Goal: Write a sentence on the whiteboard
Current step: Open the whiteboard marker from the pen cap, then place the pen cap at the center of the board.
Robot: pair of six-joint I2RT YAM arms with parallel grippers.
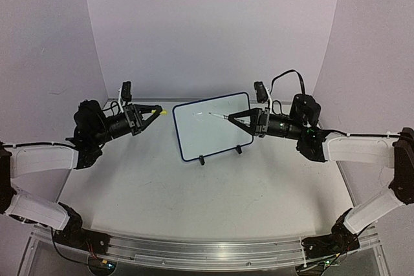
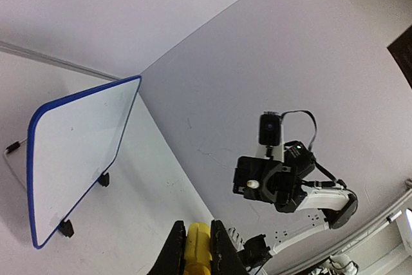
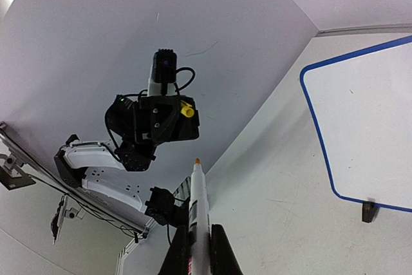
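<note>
The whiteboard [image 1: 210, 130] stands tilted on its black clip feet at mid-table, white with a thin blue rim. It also shows in the left wrist view [image 2: 77, 159] and the right wrist view [image 3: 367, 127]. I can see no sentence on its face. My right gripper [image 1: 233, 119] is shut on an uncapped white marker [image 1: 218, 116], whose tip hovers in front of the board's upper middle. The marker [image 3: 198, 198] points toward the left arm. My left gripper [image 1: 157, 110] is shut on the yellow marker cap [image 1: 164, 112], left of the board, and the cap shows between its jaws [image 2: 198, 243].
White backdrop walls close in the table at the back and both sides. A metal rail [image 1: 207, 250] runs along the near edge by the arm bases. The board's wire stand [image 2: 13, 152] juts out behind it.
</note>
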